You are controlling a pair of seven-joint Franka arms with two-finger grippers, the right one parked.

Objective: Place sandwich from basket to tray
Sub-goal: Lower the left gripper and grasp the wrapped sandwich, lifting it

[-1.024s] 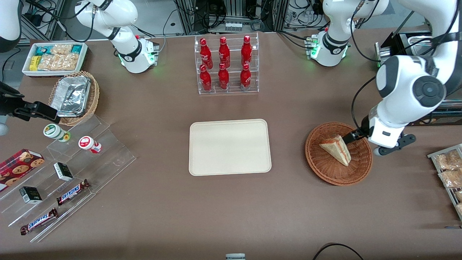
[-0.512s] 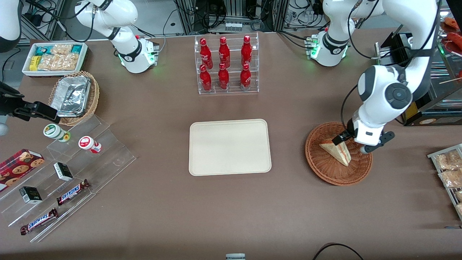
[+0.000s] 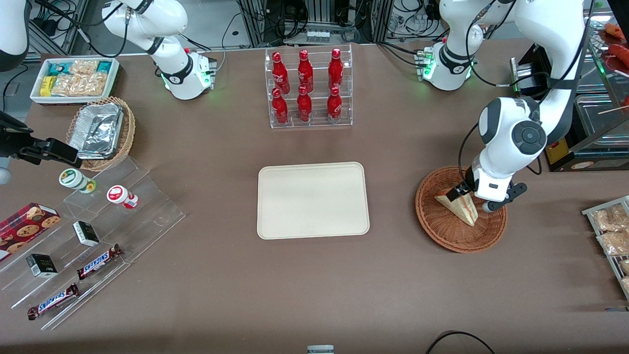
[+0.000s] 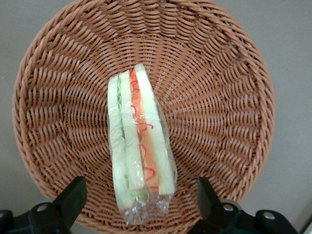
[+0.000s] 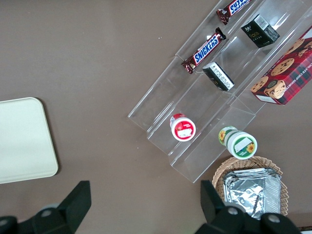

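Observation:
The sandwich (image 3: 460,207), a clear-wrapped wedge of white bread with red-orange and green layers, lies in the reddish-brown wicker basket (image 3: 433,231) toward the working arm's end of the table. My gripper (image 3: 464,192) hangs low over the basket, above the sandwich's wide end. In the wrist view the sandwich (image 4: 139,146) runs lengthwise between the two black fingers (image 4: 73,196), and the gripper (image 4: 140,200) is open, its fingers well apart from the wrap on both sides. The cream tray (image 3: 313,200) sits bare at the table's middle.
A clear rack of red bottles (image 3: 307,88) stands farther from the camera than the tray. Bagged snacks (image 3: 612,231) lie on a rack at the working arm's end. Acrylic steps with candy bars (image 3: 88,236), a tan basket with foil (image 3: 100,132) and a white snack bin (image 3: 74,79) fill the parked arm's end.
The working arm has swung in toward the basket's middle and dropped lower. Its gripper has gone from higher over the basket to over the sandwich's wide end. The sandwich has not moved.

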